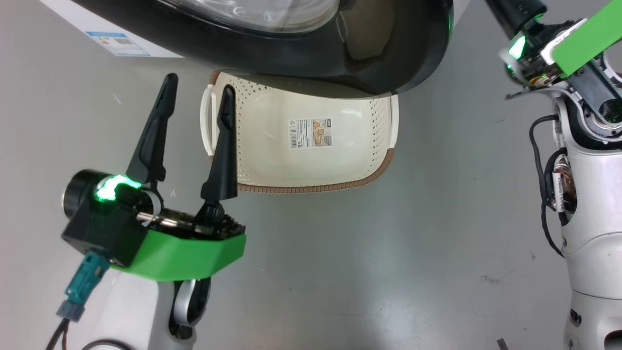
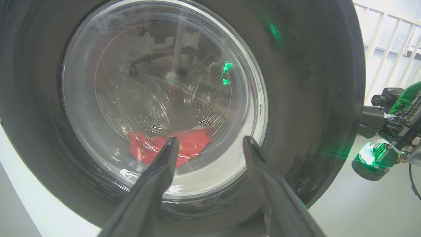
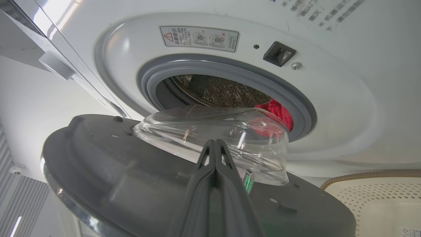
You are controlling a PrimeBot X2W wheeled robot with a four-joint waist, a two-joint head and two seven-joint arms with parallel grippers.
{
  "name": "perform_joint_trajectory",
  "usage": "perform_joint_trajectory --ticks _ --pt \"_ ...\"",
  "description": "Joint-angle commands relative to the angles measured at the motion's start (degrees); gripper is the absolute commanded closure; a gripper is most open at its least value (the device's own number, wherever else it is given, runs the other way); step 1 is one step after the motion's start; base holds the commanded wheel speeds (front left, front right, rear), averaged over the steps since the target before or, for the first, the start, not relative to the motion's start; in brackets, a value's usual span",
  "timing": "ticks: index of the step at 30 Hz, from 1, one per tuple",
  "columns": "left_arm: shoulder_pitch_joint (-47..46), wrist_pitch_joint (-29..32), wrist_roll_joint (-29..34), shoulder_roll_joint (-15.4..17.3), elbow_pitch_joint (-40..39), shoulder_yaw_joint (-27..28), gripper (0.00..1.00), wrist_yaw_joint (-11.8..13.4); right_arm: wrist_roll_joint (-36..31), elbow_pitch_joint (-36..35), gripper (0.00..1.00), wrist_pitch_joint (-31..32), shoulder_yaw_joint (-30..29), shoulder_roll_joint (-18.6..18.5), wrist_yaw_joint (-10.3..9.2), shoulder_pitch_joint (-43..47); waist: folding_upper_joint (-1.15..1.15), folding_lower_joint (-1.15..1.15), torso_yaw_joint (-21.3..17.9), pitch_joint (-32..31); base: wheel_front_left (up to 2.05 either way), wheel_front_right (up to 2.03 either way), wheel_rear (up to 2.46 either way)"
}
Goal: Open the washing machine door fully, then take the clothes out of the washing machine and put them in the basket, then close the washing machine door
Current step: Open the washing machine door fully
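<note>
Hanging partly open above the basket (image 1: 311, 188), the washing machine door (image 1: 301, 58) throws its wide black rim across the far end of the cream tub. The basket sits on the grey floor (image 1: 388, 272) just in front of the washing machine (image 3: 329, 98), apparently placed there so laundry has only a short drop from the drum. The robot's right hand (image 3: 215, 142), its two fingers clenched together on nothing, points at the door's inner face right beside the bulging glass bowl. Whether the tips touch the door cannot be told, but the pose reads as a blunt pusher set to swing it wider, since the first step, opening it fully, does not look finished. The left hand (image 1: 199, 85) waits released, fingers spread and grasping nothing, just beside the basket's left handle and facing the door's outer side. It is likely kept free for reaching into the drum (image 3: 217, 89) once the way is open. The clothes (image 3: 279, 112) lie inside, low in the drum near the grey gasket (image 3: 230, 67). The count: one machine, one door, one basket with one label sticker (image 1: 311, 132) and no garment in the part that shows, two hands, and one bright red heap whose separate pieces cannot be told apart.
</note>
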Motion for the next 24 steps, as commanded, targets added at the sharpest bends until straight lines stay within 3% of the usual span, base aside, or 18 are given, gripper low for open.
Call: perform_joint_trajectory --ticks 1,24 --pt "1.45 -0.26 -0.21 1.11 -1.28 1.48 0.00 0.31 1.22 -1.11 1.00 0.76 1.08 1.06 0.36 -1.00 0.00 0.00 -0.01 -0.10 0.00 0.00 0.00" --pt "1.95 -0.26 -0.23 1.11 0.07 1.75 0.00 0.12 4.92 -1.08 1.00 2.86 8.75 1.09 0.36 2.77 0.00 0.00 -0.31 -2.57 0.00 0.00 0.00"
